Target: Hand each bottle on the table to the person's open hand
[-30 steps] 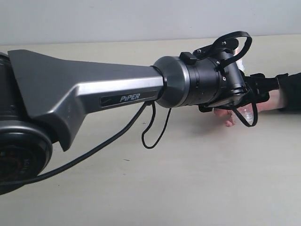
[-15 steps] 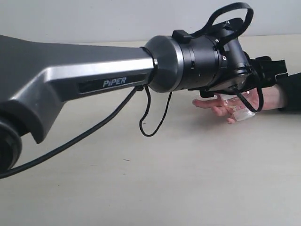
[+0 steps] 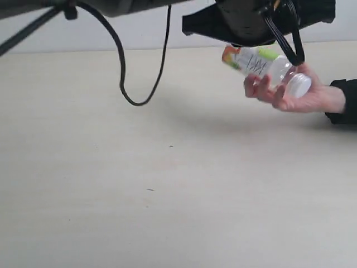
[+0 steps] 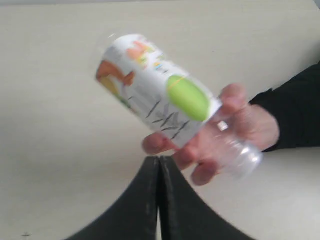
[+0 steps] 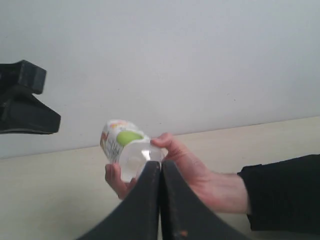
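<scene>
A clear bottle (image 3: 262,62) with a white label showing a green apple and orange lies tilted in the person's hand (image 3: 304,97), whose fingers curl around it above the table (image 3: 167,184). In the left wrist view the bottle (image 4: 155,90) and hand (image 4: 240,125) sit just beyond my left gripper (image 4: 159,159), which is shut and empty. The left arm's black wrist (image 3: 251,22) hangs above the hand at the top of the exterior view. My right gripper (image 5: 161,162) is shut with nothing in it, and looks at the bottle (image 5: 122,142) and hand (image 5: 190,170). No other bottles are in view.
A black cable (image 3: 125,72) loops down from the left arm over the table's far side. The person's black sleeve (image 3: 343,100) comes in from the right edge. A pale wall (image 5: 175,60) stands behind the table.
My left gripper has gone from open to shut and lifted up and away from the hand. The bottle stays in the person's hand, which has risen and closed its fingers around it.
</scene>
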Available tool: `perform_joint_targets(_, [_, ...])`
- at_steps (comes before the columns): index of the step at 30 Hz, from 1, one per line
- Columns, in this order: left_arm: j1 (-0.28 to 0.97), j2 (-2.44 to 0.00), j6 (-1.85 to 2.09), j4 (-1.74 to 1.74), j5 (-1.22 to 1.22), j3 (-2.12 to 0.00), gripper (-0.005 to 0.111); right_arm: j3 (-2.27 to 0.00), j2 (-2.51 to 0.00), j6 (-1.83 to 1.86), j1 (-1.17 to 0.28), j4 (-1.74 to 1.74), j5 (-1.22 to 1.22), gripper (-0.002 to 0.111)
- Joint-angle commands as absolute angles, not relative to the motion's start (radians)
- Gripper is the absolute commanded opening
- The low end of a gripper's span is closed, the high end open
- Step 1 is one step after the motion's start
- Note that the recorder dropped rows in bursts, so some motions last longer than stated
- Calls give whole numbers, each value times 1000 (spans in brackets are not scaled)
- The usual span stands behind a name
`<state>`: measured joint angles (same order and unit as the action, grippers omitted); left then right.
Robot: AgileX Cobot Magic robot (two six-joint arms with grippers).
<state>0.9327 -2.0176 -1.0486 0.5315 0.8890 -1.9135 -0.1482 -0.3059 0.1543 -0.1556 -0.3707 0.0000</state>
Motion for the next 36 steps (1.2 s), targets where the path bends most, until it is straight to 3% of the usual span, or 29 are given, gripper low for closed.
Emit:
perform_joint_targets(1, [939, -1911, -883, 543, 927, -1854, 0, -145, -303, 154, -151, -374, -7, 0])
perform_joint_targets(5, [946, -1759, -964, 639, 786, -1618, 0, -145, -303, 154, -151, -374, -7, 0])
perform_joint_targets(9, [946, -1514, -1167, 892, 515, -1230, 0, -145, -303, 154, -151, -374, -7, 0])
perform_joint_targets(14, [946, -1278, -1190, 945, 319, -973, 0, -145, -303, 154, -151, -374, -7, 0])
perform_joint_targets(19, [946, -1123, -1190, 946, 180, -860, 0, -145, -303, 154, -151, -374, -7, 0])
perform_joint_targets(25, [946, -994, -1186, 946, 187, -823, 0, -145, -303, 154, -151, -374, -7, 0])
perform_joint_targets(36, [946, -954, -1216, 934, 180, -823, 0, -145, -303, 154, -151, -374, -7, 0])
